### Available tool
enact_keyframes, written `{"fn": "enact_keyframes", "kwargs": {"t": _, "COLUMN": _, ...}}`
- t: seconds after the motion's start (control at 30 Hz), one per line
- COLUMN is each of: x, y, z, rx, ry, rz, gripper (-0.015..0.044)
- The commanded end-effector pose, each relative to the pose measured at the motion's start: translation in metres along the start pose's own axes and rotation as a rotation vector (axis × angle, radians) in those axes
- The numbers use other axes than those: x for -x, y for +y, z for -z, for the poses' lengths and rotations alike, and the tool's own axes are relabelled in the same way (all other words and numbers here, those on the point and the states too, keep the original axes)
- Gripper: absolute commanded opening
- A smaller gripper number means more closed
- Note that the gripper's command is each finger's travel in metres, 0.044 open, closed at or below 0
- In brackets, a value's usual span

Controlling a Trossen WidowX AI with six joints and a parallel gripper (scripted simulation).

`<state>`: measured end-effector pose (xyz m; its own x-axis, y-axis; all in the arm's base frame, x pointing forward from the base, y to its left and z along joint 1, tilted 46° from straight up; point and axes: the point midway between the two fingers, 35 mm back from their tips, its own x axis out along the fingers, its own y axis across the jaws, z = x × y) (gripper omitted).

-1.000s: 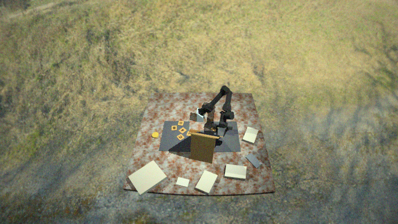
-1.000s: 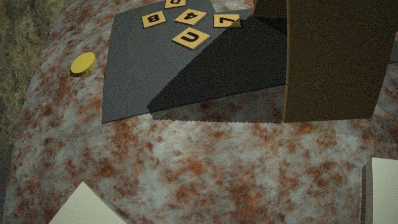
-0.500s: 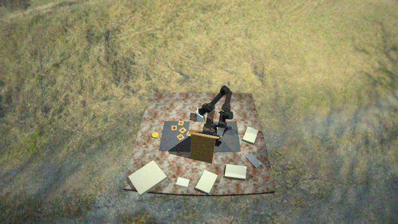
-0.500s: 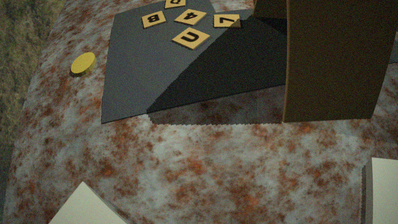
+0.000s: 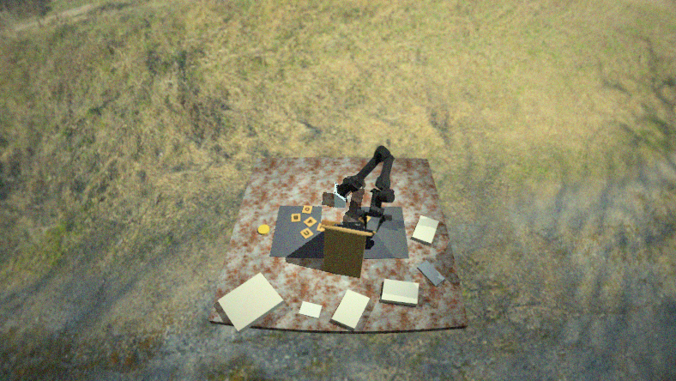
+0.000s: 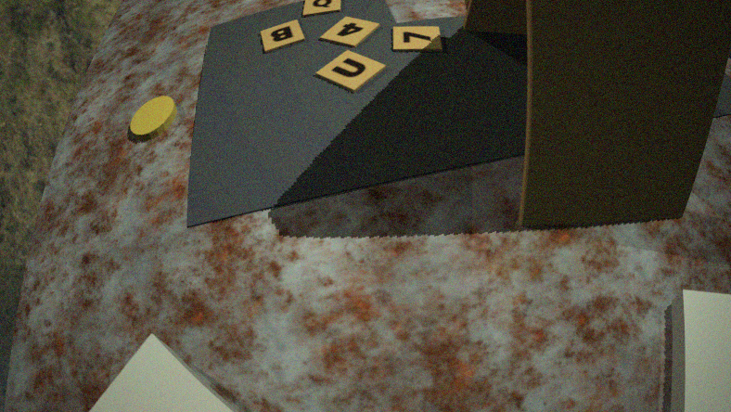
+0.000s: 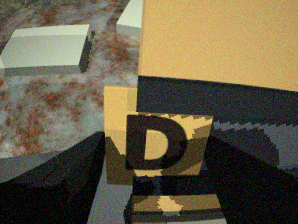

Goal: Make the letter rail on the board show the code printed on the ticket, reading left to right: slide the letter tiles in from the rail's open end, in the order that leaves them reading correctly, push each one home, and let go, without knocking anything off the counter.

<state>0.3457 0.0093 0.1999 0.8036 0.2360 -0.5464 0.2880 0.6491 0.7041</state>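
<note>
Grip: my gripper [image 5: 377,228] [image 7: 156,141] is clamped on the D tile [image 7: 156,162] | Board [image 5: 343,250] [image 6: 613,112] [image 7: 220,40]: ahead-right of fingertips, wrist view | Likely next: I slide rightward

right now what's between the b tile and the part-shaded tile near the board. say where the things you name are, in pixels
The 4 tile [image 5: 310,221] [image 6: 350,31] lies between the B tile [image 5: 295,217] [image 6: 282,35] and the part-shaded tile [image 5: 320,227] [image 6: 415,41], flat on the gray mat [image 5: 283,241] [image 6: 245,127]; the exterior and top views both show it.
</note>
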Motion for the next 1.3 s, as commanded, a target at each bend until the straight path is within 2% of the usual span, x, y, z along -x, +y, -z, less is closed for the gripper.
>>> {"fn": "enact_keyframes", "kwargs": {"t": 0.0, "x": 0.0, "y": -0.003, "z": 0.001, "rx": 0.002, "ry": 0.001, "rz": 0.0, "gripper": 0.0}}
{"fn": "enact_keyframes", "kwargs": {"t": 1.27, "x": 0.0, "y": -0.025, "z": 0.001, "rx": 0.003, "ry": 0.002, "rz": 0.001, "gripper": 0.0}}
